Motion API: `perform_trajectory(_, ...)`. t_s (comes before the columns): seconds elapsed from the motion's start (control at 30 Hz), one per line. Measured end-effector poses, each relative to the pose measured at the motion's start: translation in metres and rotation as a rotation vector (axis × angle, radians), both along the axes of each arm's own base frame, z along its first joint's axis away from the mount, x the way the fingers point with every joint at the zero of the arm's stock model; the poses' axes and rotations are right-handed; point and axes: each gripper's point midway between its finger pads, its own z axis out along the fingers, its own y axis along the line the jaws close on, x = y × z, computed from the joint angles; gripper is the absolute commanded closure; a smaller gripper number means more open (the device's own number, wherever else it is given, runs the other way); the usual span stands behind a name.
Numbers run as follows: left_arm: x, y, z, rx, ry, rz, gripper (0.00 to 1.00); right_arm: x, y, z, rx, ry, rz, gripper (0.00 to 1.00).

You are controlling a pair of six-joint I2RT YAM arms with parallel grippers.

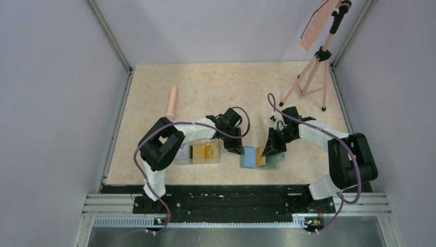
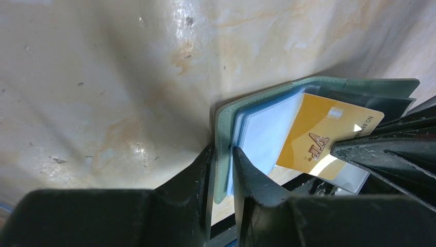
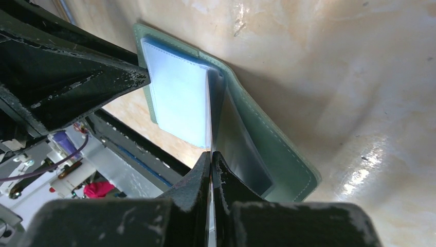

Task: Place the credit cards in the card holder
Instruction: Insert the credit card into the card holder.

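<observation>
Credit card, the yellow one, is clamped edge-on in my right fingers, its leading corner lying over the pale blue pocket pages. My part-open left fingers straddle the near edge of the card holder, which lies open on the tabletop near its front rim, between the arms. I cannot tell whether the corner has entered a pocket; if it hasn't, pushing could skate it across the page or buckle the film. My left pinch would take only a thin margin of cover, and should it slip, the holder would slide or fold shut. More cards sit in the clear box, well apart.
</observation>
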Motion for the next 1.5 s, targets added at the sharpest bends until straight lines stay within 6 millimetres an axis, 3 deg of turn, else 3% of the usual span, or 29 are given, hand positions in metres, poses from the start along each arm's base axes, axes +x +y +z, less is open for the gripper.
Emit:
perform_trajectory(0.37, -0.013, 0.015, 0.0, 0.048, -0.004, 0.024, 0.74, -0.003, 0.005, -0.001, 0.044, 0.0, -0.018, 1.0)
perform_trajectory(0.87, -0.021, 0.015, -0.002, 0.07, -0.003, 0.008, 0.89, 0.0, 0.003, -0.005, 0.038, -0.037, -0.008, 1.0)
perform_trajectory(1.5, -0.023, 0.017, -0.004, 0.081, 0.003, 0.008, 0.97, 0.0, 0.019, -0.001, 0.139, -0.039, -0.035, 1.0)
